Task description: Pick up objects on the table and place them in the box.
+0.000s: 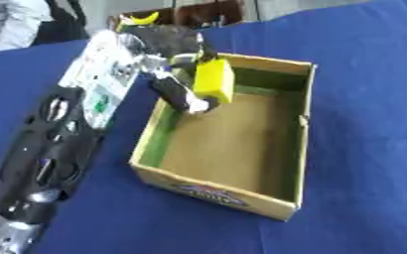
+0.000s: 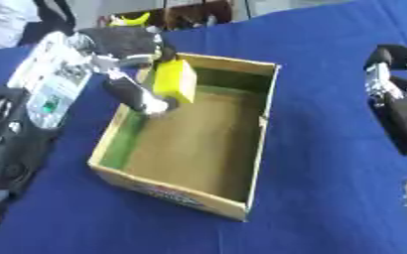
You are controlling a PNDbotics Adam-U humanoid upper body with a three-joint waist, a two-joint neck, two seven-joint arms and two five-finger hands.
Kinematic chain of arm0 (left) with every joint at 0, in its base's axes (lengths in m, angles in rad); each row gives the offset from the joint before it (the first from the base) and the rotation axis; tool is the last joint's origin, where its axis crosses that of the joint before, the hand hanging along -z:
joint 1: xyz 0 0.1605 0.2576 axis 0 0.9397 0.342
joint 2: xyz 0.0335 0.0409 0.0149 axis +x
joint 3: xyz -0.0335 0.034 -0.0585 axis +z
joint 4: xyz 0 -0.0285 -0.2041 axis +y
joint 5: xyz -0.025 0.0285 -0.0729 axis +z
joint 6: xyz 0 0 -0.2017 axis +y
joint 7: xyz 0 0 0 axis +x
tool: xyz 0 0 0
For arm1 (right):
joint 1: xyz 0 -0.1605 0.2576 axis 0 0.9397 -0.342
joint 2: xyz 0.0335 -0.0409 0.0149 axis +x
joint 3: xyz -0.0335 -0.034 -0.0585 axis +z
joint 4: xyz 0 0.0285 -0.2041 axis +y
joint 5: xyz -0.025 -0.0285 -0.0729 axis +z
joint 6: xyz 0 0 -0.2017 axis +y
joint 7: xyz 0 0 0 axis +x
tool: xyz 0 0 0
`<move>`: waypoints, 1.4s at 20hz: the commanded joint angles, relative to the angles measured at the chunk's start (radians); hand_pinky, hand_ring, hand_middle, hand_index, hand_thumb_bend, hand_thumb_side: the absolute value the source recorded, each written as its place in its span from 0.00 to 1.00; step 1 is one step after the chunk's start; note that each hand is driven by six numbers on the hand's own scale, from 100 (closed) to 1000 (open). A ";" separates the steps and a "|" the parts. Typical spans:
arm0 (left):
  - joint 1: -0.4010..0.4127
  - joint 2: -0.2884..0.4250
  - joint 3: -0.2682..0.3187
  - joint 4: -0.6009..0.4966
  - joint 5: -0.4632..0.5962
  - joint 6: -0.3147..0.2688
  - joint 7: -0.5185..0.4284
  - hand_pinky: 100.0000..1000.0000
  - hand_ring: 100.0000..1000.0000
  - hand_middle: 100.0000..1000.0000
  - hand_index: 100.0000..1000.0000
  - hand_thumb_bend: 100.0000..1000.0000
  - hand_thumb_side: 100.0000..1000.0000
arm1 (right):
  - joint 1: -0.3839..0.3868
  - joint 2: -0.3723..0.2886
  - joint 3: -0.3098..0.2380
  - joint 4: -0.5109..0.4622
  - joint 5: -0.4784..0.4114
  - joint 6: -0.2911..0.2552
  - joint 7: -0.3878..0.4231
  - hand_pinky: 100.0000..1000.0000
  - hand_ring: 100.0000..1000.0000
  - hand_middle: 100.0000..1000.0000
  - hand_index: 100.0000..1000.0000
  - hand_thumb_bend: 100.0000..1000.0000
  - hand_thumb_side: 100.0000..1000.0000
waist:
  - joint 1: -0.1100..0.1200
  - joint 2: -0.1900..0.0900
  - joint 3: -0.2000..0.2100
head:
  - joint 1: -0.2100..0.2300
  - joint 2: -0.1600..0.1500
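Over the open box [image 1: 298, 124] my left hand [image 1: 168, 47] grips the yellow block [image 1: 214, 79] between fingers and thumb, ready to drop it inside

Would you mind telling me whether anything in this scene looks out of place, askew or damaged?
Nothing stands out as damaged or spilled. The cardboard box sits askew in the view on the blue table, apparently intact and empty. The left hand holds a yellow block over the box's far end. The right hand is off to the side.
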 commanded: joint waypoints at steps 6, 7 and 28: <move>-0.004 -0.037 -0.006 0.068 -0.093 -0.048 0.047 0.34 0.55 0.57 0.72 0.00 0.64 | -0.019 0.001 0.001 -0.023 -0.007 0.001 -0.004 0.86 1.00 0.62 0.82 0.00 0.77 | -0.015 -0.015 -0.004 | -0.002 -0.018; -0.003 -0.039 -0.007 0.073 -0.094 -0.051 0.048 0.36 0.56 0.59 0.74 0.00 0.72 | -0.020 0.001 0.001 -0.023 -0.007 0.001 -0.004 0.86 1.00 0.62 0.82 0.00 0.77 | -0.015 -0.015 -0.004 | -0.001 -0.017; 0.007 -0.037 0.109 -0.122 -0.010 0.038 0.143 0.49 0.76 0.81 0.94 0.60 1.00 | -0.007 0.007 -0.005 -0.027 -0.007 0.001 -0.010 0.86 1.00 0.62 0.82 0.00 0.77 | -0.026 -0.028 0.024 | -0.019 -0.014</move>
